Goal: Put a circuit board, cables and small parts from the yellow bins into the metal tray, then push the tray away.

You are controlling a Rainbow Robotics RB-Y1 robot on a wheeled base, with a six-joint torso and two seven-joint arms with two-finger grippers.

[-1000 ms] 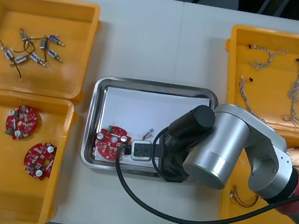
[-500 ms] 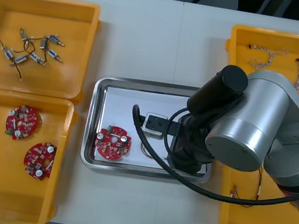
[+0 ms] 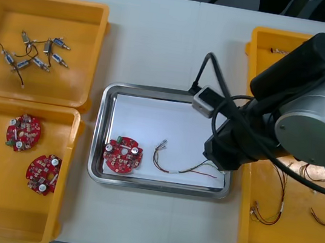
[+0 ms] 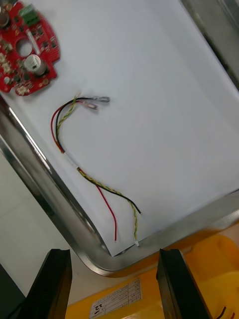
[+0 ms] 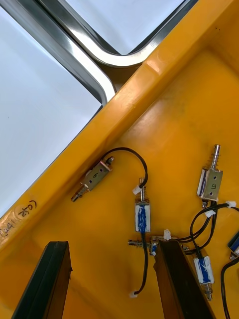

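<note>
Metal tray (image 3: 170,92), white inside, sits at the table's centre. It holds a round red circuit board (image 3: 122,155) and a red, yellow and black cable (image 4: 94,178), apart. Right gripper (image 4: 114,254) hovers above the tray's rim, jaws wide, empty. Left gripper (image 5: 112,244) hangs, jaws wide, over small metal parts (image 5: 142,218) in the far left yellow bin (image 3: 46,0).

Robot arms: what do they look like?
The right arm, by the tray's right edge, is round shiny silver with a black tube, a grey box and black cables. The right gripper and the left gripper, over the small-parts bin, each have two flat black fingers.
</note>
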